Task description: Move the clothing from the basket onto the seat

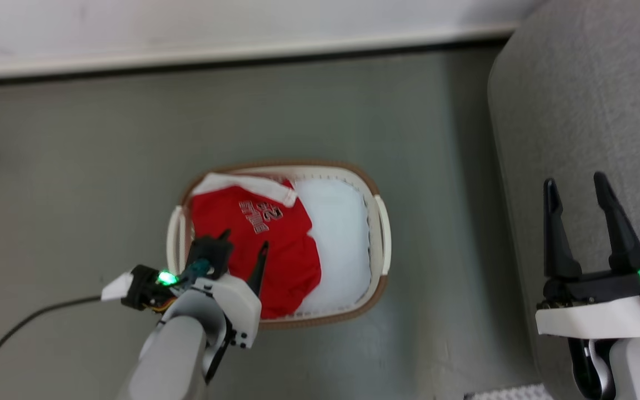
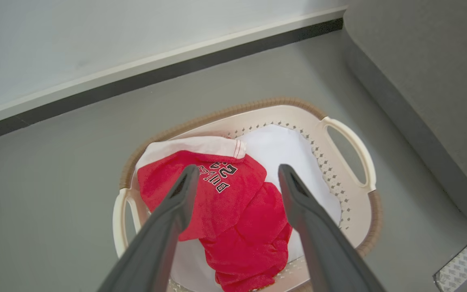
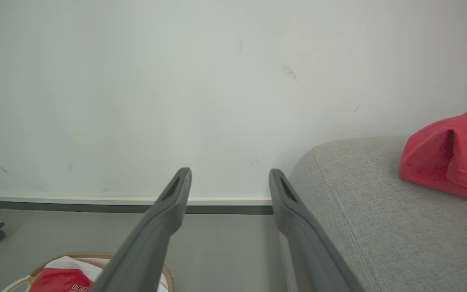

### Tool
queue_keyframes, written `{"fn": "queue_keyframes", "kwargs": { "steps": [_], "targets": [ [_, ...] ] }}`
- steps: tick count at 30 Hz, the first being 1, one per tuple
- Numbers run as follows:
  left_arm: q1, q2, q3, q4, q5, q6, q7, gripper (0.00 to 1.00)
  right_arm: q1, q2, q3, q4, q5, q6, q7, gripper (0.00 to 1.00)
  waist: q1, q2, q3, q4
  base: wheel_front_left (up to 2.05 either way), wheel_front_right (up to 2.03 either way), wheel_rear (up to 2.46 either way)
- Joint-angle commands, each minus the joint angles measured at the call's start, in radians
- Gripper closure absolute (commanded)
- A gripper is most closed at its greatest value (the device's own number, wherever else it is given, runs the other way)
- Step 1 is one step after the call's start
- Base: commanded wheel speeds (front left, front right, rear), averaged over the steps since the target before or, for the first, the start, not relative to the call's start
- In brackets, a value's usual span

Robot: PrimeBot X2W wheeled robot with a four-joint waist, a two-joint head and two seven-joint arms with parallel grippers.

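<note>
Red clothing [image 1: 264, 244] with white trim and lettering lies crumpled in the left half of the cream basket [image 1: 378, 222], whose white bottom shows bare on the right. My left gripper [image 1: 244, 240] hangs open just above the basket's near-left rim, over the clothing [image 2: 233, 202], with nothing between its fingers. The grey seat [image 1: 581, 111] rises at the right. My right gripper [image 1: 575, 186] stands open over the seat's left edge, holding nothing. Another red garment [image 3: 452, 156] lies on the seat [image 3: 379, 211] in the right wrist view, where the basket [image 3: 95, 256] peeks in at the bottom left.
The basket stands on the smooth grey-green floor [image 1: 75, 183], with a white wall and dark skirting [image 1: 231, 58] behind it. A black cable [image 1: 14, 333] trails across the floor at the lower left. A patterned mat corner [image 2: 464, 259] lies near the seat's base.
</note>
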Motion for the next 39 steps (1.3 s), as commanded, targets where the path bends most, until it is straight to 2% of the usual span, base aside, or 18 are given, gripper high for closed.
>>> {"fn": "queue_keyframes", "kwargs": {
  "steps": [1,3,6,9,18,29,31,32,39],
  "targets": [
    [-0.06,0.006,-0.008,0.062,0.019,0.023,0.027,0.0,-0.033,-0.001,0.008,-0.02,0.012,-0.003,0.001,0.0,-0.0004,-0.0001,0.164,-0.036,0.0,0.0,0.0],
    [-0.084,0.006,-0.005,0.093,0.02,0.039,0.043,0.0,-0.039,-0.001,0.012,-0.026,0.019,-0.003,0.001,0.0,-0.0004,-0.0001,0.183,-0.041,0.0,0.0,0.0],
    [-0.151,0.011,0.005,0.192,0.038,0.11,0.091,0.0,-0.054,-0.001,0.02,-0.048,0.036,-0.003,0.001,0.0,-0.0004,-0.0001,0.228,-0.056,0.0,0.0,0.0],
    [-0.208,0.018,0.02,0.272,0.036,0.156,0.122,0.0,-0.064,-0.001,0.025,-0.066,0.053,-0.003,0.001,0.0,-0.0004,-0.0001,0.266,-0.069,0.0,0.0,0.0],
    [-0.346,0.054,0.028,0.41,0.053,0.281,0.123,0.0,-0.079,-0.001,0.032,-0.081,0.065,-0.003,0.001,0.0,-0.0004,-0.0001,0.333,-0.081,0.0,0.0,0.0],
    [-0.437,0.071,0.021,0.509,0.027,0.292,0.089,0.0,-0.091,-0.001,0.064,-0.085,0.086,-0.003,0.001,0.0,-0.0004,-0.0001,0.37,-0.104,0.0,0.0,0.0],
    [-0.452,0.078,0.018,0.524,0.025,0.287,0.078,0.9,-0.093,-0.001,0.067,-0.086,0.087,-0.003,0.001,0.0,-0.0004,-0.0001,0.382,-0.111,0.0,0.0,0.0],
    [-0.457,0.081,0.014,0.532,0.025,0.282,0.075,1.0,-0.094,-0.001,0.068,-0.086,0.088,-0.003,0.001,0.0,-0.0004,-0.0001,0.387,-0.115,0.0,0.0,0.0],
    [-0.476,0.086,0.016,0.563,0.005,0.25,0.002,1.0,-0.1,-0.001,0.061,-0.068,0.092,-0.003,0.001,0.0,-0.0004,-0.0001,0.381,-0.12,0.0,0.0,0.0]
  ]
}}
